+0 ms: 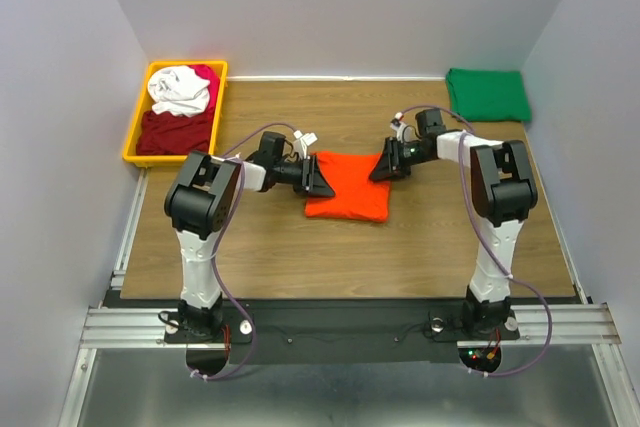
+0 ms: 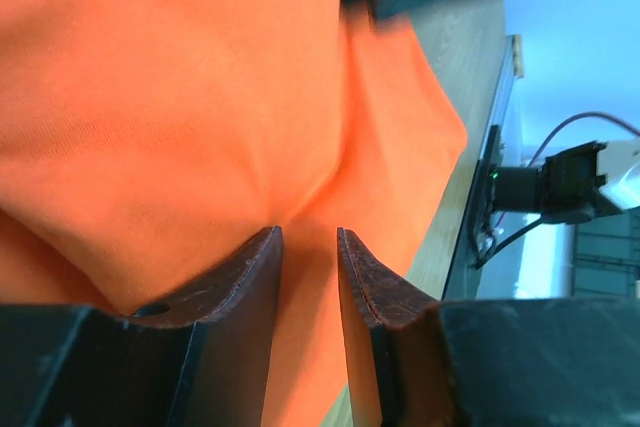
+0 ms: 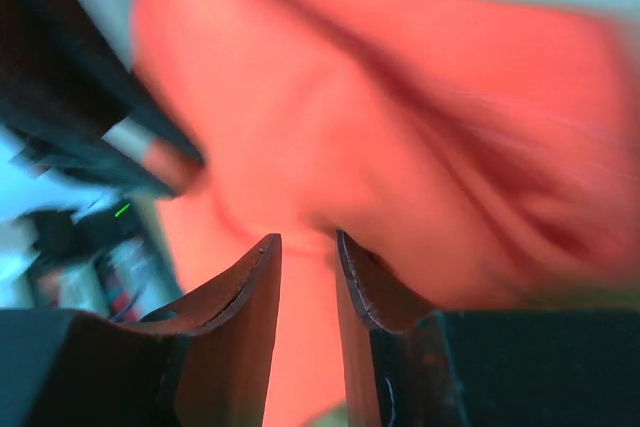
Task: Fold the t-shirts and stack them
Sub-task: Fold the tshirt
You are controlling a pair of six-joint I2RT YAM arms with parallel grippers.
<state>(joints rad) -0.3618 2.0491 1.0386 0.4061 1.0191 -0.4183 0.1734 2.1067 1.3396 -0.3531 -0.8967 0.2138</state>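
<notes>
The bright orange t-shirt lies folded into a rough square on the middle of the wooden table. At its left edge sits my left gripper; in the left wrist view the part-open jaws have orange cloth between them, with creases running to the tips. My right gripper is at the shirt's far right corner. The right wrist view is blurred: its jaws stand slightly apart with orange cloth bunched at the tips, and a grip cannot be made out. A dark green t-shirt lies folded at the back right.
A yellow bin at the back left holds a white t-shirt, a dark red one and a bit of magenta cloth. Grey walls close in the table on three sides. The arm bases stand on a rail along the near edge.
</notes>
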